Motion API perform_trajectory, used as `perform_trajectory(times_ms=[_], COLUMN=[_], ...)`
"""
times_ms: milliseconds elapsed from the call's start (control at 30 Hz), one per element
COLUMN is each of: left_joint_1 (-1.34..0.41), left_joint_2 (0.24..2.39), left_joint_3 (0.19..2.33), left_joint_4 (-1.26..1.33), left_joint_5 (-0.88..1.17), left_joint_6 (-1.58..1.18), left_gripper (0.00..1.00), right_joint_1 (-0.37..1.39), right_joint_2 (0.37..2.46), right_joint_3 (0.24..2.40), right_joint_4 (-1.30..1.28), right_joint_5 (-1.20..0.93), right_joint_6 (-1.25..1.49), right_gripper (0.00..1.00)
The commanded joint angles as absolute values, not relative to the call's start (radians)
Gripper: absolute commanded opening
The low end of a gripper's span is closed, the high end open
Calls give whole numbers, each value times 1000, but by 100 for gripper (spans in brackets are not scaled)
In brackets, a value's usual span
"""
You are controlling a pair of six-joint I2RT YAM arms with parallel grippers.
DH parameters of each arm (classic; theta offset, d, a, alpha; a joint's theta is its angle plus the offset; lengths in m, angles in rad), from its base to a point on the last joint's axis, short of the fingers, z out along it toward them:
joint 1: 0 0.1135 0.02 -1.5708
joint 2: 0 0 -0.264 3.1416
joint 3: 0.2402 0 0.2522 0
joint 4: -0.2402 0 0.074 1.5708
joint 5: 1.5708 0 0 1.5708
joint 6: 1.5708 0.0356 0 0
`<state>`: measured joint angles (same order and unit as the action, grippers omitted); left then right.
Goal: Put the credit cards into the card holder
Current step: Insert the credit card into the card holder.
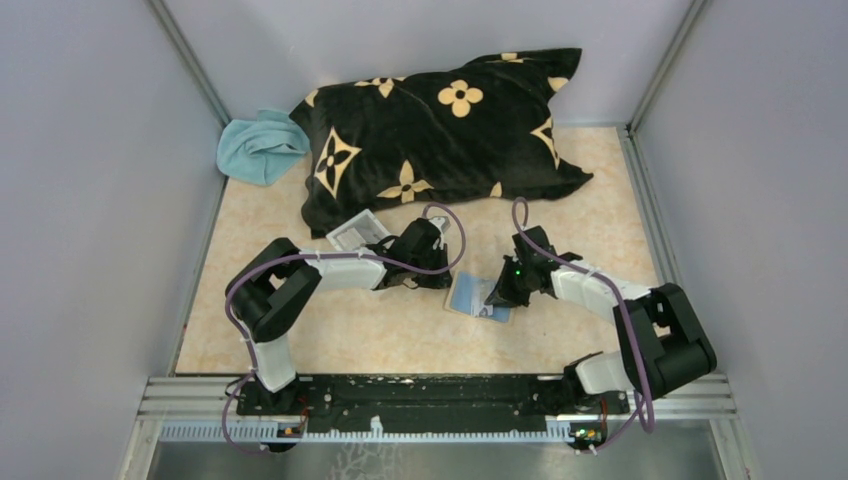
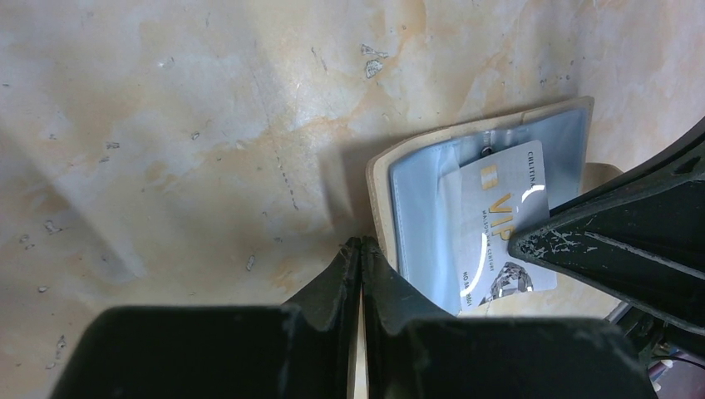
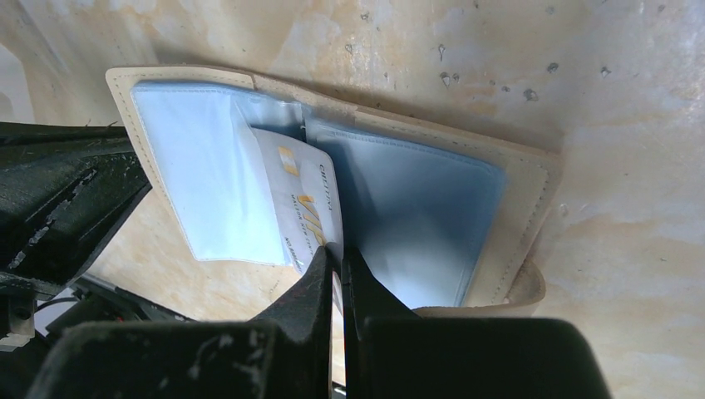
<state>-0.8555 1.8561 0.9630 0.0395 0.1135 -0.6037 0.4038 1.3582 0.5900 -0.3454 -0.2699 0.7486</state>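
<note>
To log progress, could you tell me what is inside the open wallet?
One pale VIP card sits partway under a clear sleeve of the wallet, pinched by the right end effector, which hides its near edge.

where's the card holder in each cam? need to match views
Top external: card holder mid-table, small, at the right gripper tips.
Left wrist: card holder right of centre, open; right gripper enters from the right.
Right wrist: card holder fills the centre, open, above the right gripper.
Shared landmark: right gripper, pinching the VIP card.
</note>
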Motion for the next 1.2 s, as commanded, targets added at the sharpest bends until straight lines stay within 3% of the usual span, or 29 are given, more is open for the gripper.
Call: perform_trajectory(times_ms=[0, 1000, 1067, 1167], left_joint_1=[-893, -913, -912, -912], left_joint_2=[1977, 1998, 2001, 1996], left_joint_3=[871, 821, 821, 815], left_joint_4=[-224, -209, -207, -211], left_joint_5=[96, 86, 85, 71], left_joint_6=[-547, -539, -540, -540], left_gripper=[10, 10, 10, 11], right_joint_1=[411, 469, 478, 485], right_joint_2=[1390, 1462, 1478, 1464], right_joint_3=[598, 529, 550, 566], right_joint_4=[-337, -193, -212, -251], right_joint_5=[-195, -270, -272, -251], right_joint_6=[730, 847, 835, 818], right_gripper=[0, 0, 5, 22])
